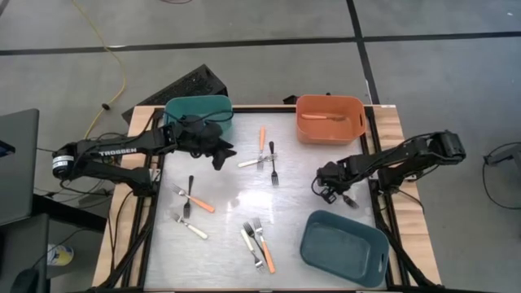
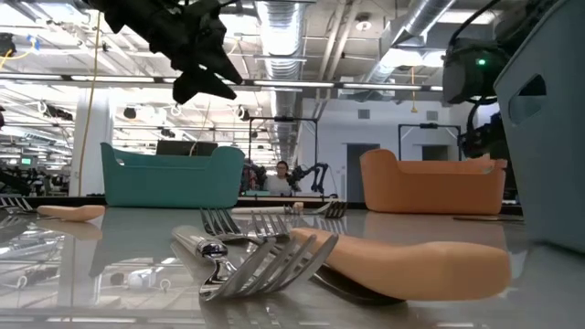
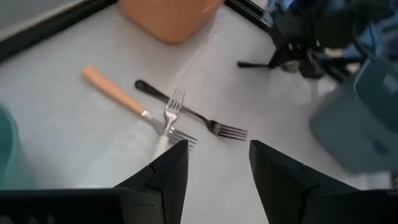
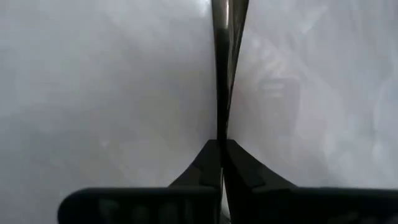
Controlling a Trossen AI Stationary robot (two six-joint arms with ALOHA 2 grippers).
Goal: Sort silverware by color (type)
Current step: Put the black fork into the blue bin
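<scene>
**Silverware: right gripper pinching a black fork, table still scattered**

Silverware is spread over the table (image 1: 228,203). The right gripper (image 1: 332,189) is low on the table's right side, its fingers pressed together on the handle of a black fork (image 4: 225,68), which runs straight out from between them. That fork sits just above the dark blue bin (image 1: 343,248), which looks like its likely destination. The left gripper (image 3: 214,163) hovers beside the teal bin (image 1: 199,114), jaws spread, holding nothing, and faces a crossed cluster of three: an orange-handled fork (image 3: 115,91), a second black fork (image 3: 186,113) and a white-handled one (image 3: 165,140).

Handling: these forks look stiff, thin and light, and lie flat on a glossy top, so expect them to skid or pivot. Best to take the handle at mid-length, pinching across its narrow width and staying off the tines.

Other pieces: a black and orange pair (image 1: 194,198) at left centre, a cream-handled fork (image 1: 190,227) below it, and three more (image 1: 259,242) at bottom centre. The orange bin (image 1: 329,118) already holds an orange-handled piece.

In the way: overlapping forks in the centre cluster and the other groups; lifting one may drag its neighbour. The blue bin's wall stands close to the right gripper.
</scene>
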